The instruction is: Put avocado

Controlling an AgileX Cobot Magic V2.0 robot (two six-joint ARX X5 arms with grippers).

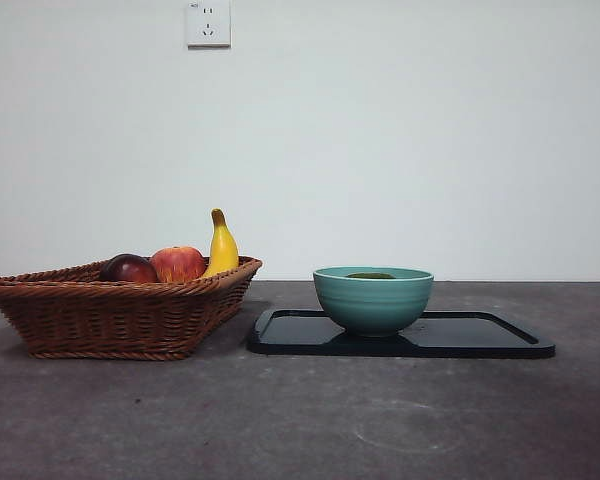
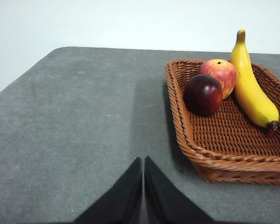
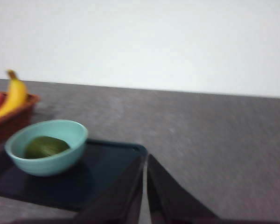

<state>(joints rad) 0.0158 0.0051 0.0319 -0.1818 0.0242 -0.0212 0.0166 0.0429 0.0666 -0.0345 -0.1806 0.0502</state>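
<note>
The dark green, dull-skinned oval avocado (image 3: 45, 146) lies down inside the round teal ceramic bowl (image 1: 372, 298), and in the front view only a thin green sliver of it peeks over the rim at centre frame. The bowl itself stands on the flat black rectangular tray (image 1: 490, 334), lower right of centre, on the grey matte counter (image 1: 280, 420).

Over at the lower left of the front view, the brown woven wicker basket (image 1: 110, 315) holds what remains: a dark red-purple round fruit (image 2: 203, 94), a red and yellow apple (image 2: 218, 74) touching it, and a long yellow banana (image 2: 252, 88) leaning along the basket's far side. No avocado among them.

Neither arm shows in the front view. The left pincer (image 2: 143, 186) hangs over bare counter beside the basket, its two black jaws pressed together with nothing between them. The right pincer (image 3: 144, 186) is held back in front of the tray, apart from the bowl, jaws likewise closed on nothing; that view is somewhat blurred.

Judging by the layout, the job looks done: fruit is in the bowl, both pincers are empty and clear of it. Nothing appears left beyond the arms settling out of the way.
</note>
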